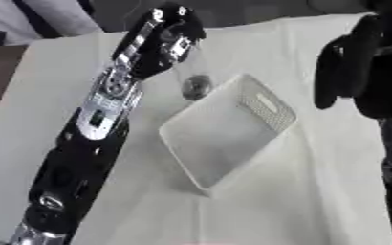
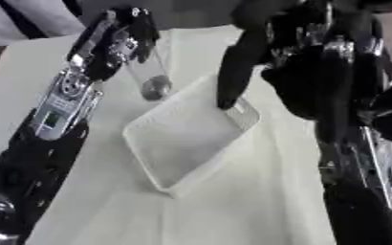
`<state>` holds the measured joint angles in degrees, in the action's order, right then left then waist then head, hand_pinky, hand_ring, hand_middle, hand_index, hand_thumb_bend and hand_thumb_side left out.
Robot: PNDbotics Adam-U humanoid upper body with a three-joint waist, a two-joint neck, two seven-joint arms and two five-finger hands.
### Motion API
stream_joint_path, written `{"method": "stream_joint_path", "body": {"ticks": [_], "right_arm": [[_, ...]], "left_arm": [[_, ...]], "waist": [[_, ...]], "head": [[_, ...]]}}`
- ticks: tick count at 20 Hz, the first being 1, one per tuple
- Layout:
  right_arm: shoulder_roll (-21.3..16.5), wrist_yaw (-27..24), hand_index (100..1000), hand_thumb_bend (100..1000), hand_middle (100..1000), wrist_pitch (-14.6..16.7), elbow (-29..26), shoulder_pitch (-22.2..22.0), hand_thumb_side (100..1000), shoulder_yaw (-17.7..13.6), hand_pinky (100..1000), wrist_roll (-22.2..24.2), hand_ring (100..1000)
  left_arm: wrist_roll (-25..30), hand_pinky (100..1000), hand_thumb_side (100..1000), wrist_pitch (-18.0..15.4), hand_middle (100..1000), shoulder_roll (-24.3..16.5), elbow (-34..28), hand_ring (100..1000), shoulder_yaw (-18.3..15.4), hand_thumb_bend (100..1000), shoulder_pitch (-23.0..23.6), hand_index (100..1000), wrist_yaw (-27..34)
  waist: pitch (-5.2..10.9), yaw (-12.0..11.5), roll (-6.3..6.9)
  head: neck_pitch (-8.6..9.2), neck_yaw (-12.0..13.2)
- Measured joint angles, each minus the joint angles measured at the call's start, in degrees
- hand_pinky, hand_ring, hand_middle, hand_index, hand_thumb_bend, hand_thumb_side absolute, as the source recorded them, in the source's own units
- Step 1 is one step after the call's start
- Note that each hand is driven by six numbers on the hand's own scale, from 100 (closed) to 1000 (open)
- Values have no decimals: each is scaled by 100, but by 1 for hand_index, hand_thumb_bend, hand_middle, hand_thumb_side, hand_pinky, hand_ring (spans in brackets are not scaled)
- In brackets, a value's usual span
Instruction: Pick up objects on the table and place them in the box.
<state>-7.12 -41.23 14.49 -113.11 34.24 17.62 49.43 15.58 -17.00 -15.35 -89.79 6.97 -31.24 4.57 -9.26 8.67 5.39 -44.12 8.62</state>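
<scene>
Your right hand (image 2: 316,72) hung closest to the camera, a large dark shape on the right; its fingers (image 2: 233,72) drooped straight down, relaxed and holding nothing, their tips over the far-right rim of the box in the right eye view. Your left arm ran up from the lower left corner, black with silver joints, and ended in your left hand (image 1: 162,40) raised above the worktop (image 1: 333,191), which was covered with a pale cloth. That hand's fingers were curled round the top of a clear cylinder (image 1: 191,72), a see-through tube or bottle that hung down from the grip. It showed a dark, roundish end (image 1: 197,86) at the bottom, and I could not tell what that end was. The cylinder's lower end sat just beside the middle of the far-left long side of the box, outside its rim. The white box (image 1: 270,107) lay askew in the middle of the worktop, shallow, with perforated walls and a slot handle in its far side.
</scene>
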Motion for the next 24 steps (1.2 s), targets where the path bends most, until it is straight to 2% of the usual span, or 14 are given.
{"method": "stream_joint_path", "body": {"ticks": [6, 7, 8, 10, 14, 15, 16, 17, 18, 19, 20, 21, 22, 24], "right_arm": [[0, 23, 325, 100, 799, -20, 0, 0, 948, 2, 529, 20, 627], [0, 24, 324, 100, 799, -21, 0, 0, 947, 2, 529, 21, 627], [0, 25, 324, 100, 799, -21, -1, 0, 948, 2, 529, 21, 627], [0, 37, 325, 100, 799, -23, -1, 0, 948, 3, 529, 23, 627], [0, 38, 325, 100, 798, -24, -1, -1, 948, 3, 530, 24, 628], [0, 38, 327, 100, 798, -24, -1, -1, 949, 3, 530, 24, 628], [0, 38, 327, 100, 798, -24, -1, -1, 949, 3, 530, 24, 628], [0, 38, 327, 100, 798, -24, -1, -1, 949, 3, 530, 24, 628], [0, 38, 326, 100, 798, -24, -1, -1, 948, 3, 530, 24, 628], [0, 38, 327, 100, 798, -24, -1, -1, 948, 3, 530, 24, 628], [0, 38, 327, 100, 798, -24, -1, -1, 948, 3, 530, 24, 628], [0, 37, 326, 100, 798, -23, -1, -1, 949, 3, 530, 23, 628], [0, 37, 326, 100, 798, -23, -1, -1, 949, 4, 530, 23, 628], [1, 36, 326, 100, 798, -22, -1, -1, 949, 4, 530, 22, 628]], "left_arm": [[220, 100, 539, -102, 100, 93, 108, 100, 215, 100, 104, 237, -117], [255, 100, 496, -117, 100, 108, 121, 100, 246, 100, 143, 239, -119], [291, 100, 529, -136, 100, 132, 139, 100, 279, 100, 184, 240, -120], [360, 100, 516, -185, 100, 142, 160, 100, 339, 100, 274, 242, -120], [516, 100, 478, -310, 134, 130, 213, 100, 423, 100, 393, 290, -185], [571, 100, 429, -365, 286, 113, 213, 254, 441, 100, 399, 426, -249], [645, 191, 345, -442, 431, 67, 213, 394, 458, 100, 398, 556, -328], [738, 296, 337, -539, 526, 4, 212, 484, 477, 100, 397, 659, -427], [854, 360, 400, -657, 587, -59, 210, 538, 480, 100, 380, 719, -544], [988, 390, 463, -794, 616, -118, 207, 566, 481, 100, 341, 749, -686], [1115, 411, 508, -940, 640, -171, 201, 587, 480, 152, 299, 773, -820], [1222, 442, 561, -1081, 672, -207, 188, 616, 475, 264, 265, 797, -935], [1310, 450, 586, -1215, 681, -233, 188, 622, 471, 325, 243, 803, -1030], [1424, 454, 594, -1421, 684, -255, 187, 626, 458, 379, 208, 798, -1139]], "waist": [[-1, 6, 21], [-1, 6, 28], [-1, 6, 33], [-2, 5, 38], [-2, 0, 39], [-2, -2, 39], [-2, -4, 39], [-2, -11, 40], [-1, -19, 40], [-1, -27, 40], [0, -30, 40], [1, -32, 39], [3, -33, 38], [4, -40, 26]], "head": [[0, 0], [0, 0], [0, -1], [0, -1], [0, -3], [0, -4], [0, -5], [0, -6], [0, -6], [0, -7], [0, -7], [0, -8], [0, -8], [0, -8]]}}
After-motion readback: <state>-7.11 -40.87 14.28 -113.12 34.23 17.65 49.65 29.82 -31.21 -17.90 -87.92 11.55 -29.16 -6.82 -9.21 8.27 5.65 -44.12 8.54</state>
